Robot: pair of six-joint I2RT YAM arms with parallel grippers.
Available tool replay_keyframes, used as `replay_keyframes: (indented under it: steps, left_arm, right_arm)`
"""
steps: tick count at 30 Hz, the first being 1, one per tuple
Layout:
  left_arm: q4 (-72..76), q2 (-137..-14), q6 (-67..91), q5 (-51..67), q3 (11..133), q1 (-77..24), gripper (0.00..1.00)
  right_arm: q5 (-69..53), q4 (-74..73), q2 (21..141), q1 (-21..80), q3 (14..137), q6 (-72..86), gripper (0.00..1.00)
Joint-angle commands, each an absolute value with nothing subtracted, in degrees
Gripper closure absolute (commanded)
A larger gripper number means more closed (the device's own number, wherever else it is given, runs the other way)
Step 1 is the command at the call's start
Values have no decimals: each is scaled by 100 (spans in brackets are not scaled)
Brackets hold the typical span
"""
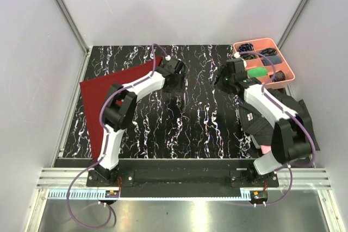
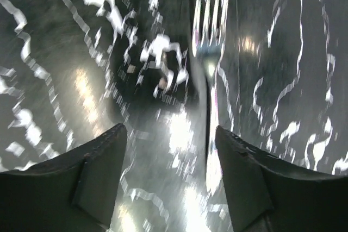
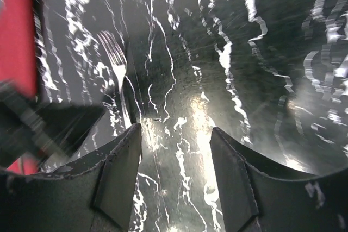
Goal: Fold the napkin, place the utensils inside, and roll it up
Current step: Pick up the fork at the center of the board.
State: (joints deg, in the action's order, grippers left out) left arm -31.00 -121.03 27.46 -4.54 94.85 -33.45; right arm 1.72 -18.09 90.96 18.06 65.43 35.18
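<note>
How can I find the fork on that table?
Look at the black table with white marbling, and find the dark red napkin on its left side. To the right of the napkin, near the table's middle, lies the fork. It is thin, shiny and silver, with long prongs at one end.

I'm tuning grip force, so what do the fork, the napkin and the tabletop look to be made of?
The fork is likely metal, polished silver, with bright glints on the tines. The napkin is probably soft cloth, matte dark red, lying flat without shine. The tabletop looks hard and glossy, black with white marble veining, mirroring the lights; stone or printed laminate, I cannot tell.
</note>
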Motion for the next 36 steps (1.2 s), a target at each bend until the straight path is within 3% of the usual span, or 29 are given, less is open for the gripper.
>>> replay_keyframes:
  steps: [1,15,25,29,30,33,36]
  left_arm:
    - [-2804,-12568,3225,-510,10081,-3331,35]
    - [-2671,-13175,3349,-588,10433,-3656,40]
    - [-3269,-13359,3112,-1124,10389,-3849,62]
    - [-3278,-13368,3068,-1169,10143,-3858,76]
    - [-3278,-13377,3033,-1169,10125,-3858,86]
    - [-3261,-13325,2927,-1143,10134,-3858,100]
    - [-3129,-13000,2743,-1107,10011,-3858,100]
  right_arm:
    - [220,-1924,8220,1679,6258,3393,37]
    - [79,-2083,7620,1547,6003,3182,36]
    - [44,-2083,7699,1512,6021,3190,36]
    - [35,-2074,7682,1494,6038,3208,35]
    - [26,-2074,7699,1494,6038,3208,35]
    - [26,-2074,7699,1485,6056,3208,35]
    - [26,-2074,7734,1485,6064,3217,35]
